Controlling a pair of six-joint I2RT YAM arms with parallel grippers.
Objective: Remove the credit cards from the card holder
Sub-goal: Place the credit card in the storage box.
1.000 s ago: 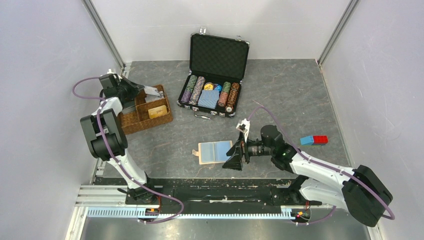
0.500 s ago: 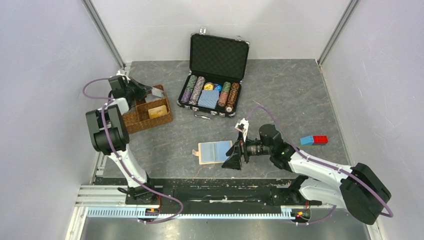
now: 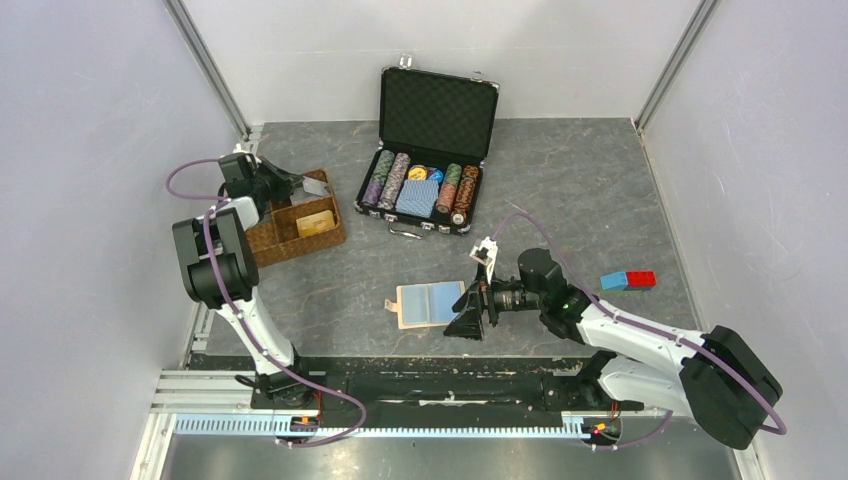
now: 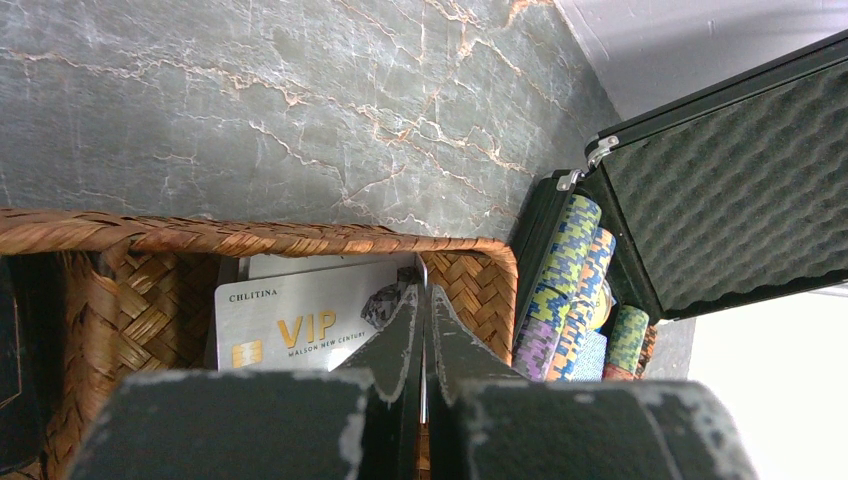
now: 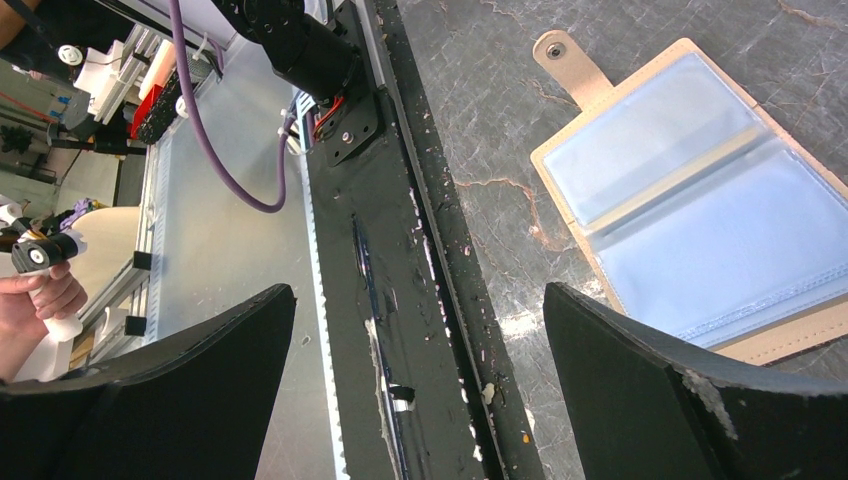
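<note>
Grey stone worktop (image 3: 580, 180); holder (image 5: 690, 210) open, pockets look empty. L claw (image 4: 422, 295) clenched on card (image 3: 315, 184) over tray (image 4: 300, 240), R claw (image 5: 420, 295) released by holder. Next: drop card in.

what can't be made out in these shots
- Held card: edge-on in the shut left claw in the left wrist view; too small from the top.
- VIP card: lower part hidden by that claw, left wrist view.
- Card holder: right corner cut off by the frame edge and a finger of the right claw, right wrist view.
</note>
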